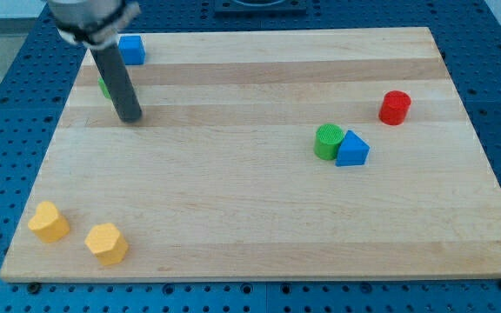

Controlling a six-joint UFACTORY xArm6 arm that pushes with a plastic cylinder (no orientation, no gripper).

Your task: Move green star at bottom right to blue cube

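At the board's (233, 217) eight o'clock sit two yellow blocks (49, 222) (106, 243). My tip (130, 118), a bare rod with nothing to open or close, rests at ten o'clock, hiding most of the green star (103, 87); its pointing and long axis cannot be told. The blue cube (131, 49) lies at one o'clock of it. A push off-centre might slide the star past the cube. Rightward sit a green cylinder (328, 141), blue triangle (352, 149) and red cylinder (395, 107).

Tip (130, 118) beside green block (103, 86), near blue cube (131, 49).
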